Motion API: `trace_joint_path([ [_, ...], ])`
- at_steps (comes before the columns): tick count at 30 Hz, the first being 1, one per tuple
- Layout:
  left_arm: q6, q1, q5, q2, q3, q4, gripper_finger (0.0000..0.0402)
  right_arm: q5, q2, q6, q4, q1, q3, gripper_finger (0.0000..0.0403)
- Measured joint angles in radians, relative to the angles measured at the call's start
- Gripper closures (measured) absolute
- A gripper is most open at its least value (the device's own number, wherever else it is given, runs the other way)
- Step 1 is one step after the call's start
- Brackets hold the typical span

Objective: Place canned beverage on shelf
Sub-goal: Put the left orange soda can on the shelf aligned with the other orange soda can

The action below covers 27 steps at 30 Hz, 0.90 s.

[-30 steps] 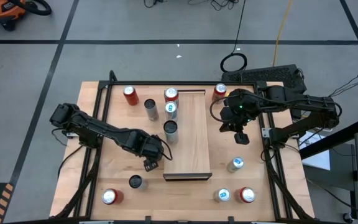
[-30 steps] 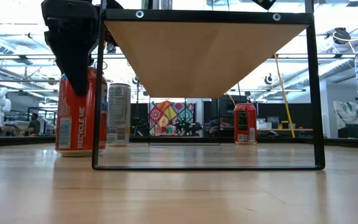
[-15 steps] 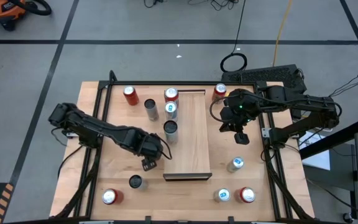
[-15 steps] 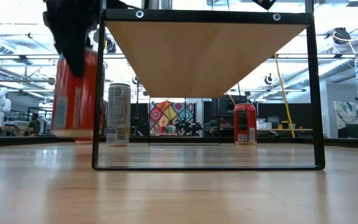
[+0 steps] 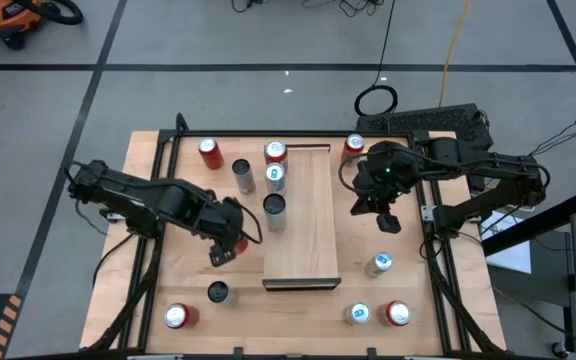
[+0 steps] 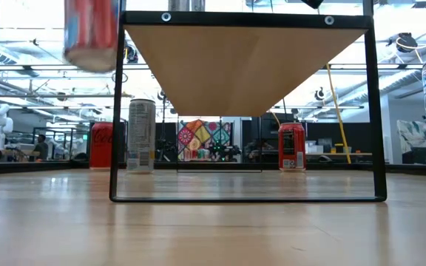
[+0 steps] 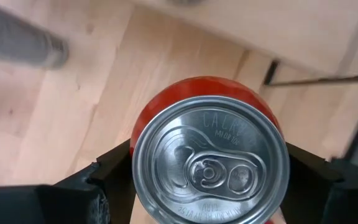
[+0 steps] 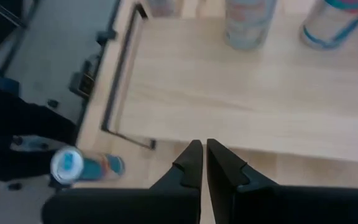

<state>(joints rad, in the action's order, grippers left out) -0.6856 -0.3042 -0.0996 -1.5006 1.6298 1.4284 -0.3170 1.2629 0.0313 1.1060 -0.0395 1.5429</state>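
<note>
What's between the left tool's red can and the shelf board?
Bare tabletop only, in the high view: the left tool holds the red can just off the shelf board's left edge, with nothing between. The nearest shelf can stands farther along.

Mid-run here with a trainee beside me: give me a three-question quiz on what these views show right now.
1. True or false: the left gripper holds a red can clear of the tabletop.
2. Which gripper is shut on nothing? A) left B) right
3. Fill in: the right gripper hangs beside the ____.

Key: 1 true; 2 B; 3 shelf.
</note>
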Motion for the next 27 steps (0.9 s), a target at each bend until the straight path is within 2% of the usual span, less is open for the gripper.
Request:
trace_joint_path([
  [5,0.075,-0.002,0.011,0.0,0.126,0.02,0.0116,-0.031,0.0,-0.054,-0.084,0.0,0.0,0.0403],
  [13,0.091,-0.012,0.043,0.0,0.274,0.021,0.0116,-0.054,0.0,-0.16,-0.166,0.0,0.0,0.0403],
  [21,0.124,-0.017,0.04,0.0,0.382,0.015,0.0116,-0.051,0.0,-0.256,-0.261,0.003,0.0,0.0402],
  [27,0.214,-0.017,0.034,0.0,0.405,-0.099,0.0116,-0.052,0.0,-0.326,-0.423,0.024,0.0,0.0359],
])
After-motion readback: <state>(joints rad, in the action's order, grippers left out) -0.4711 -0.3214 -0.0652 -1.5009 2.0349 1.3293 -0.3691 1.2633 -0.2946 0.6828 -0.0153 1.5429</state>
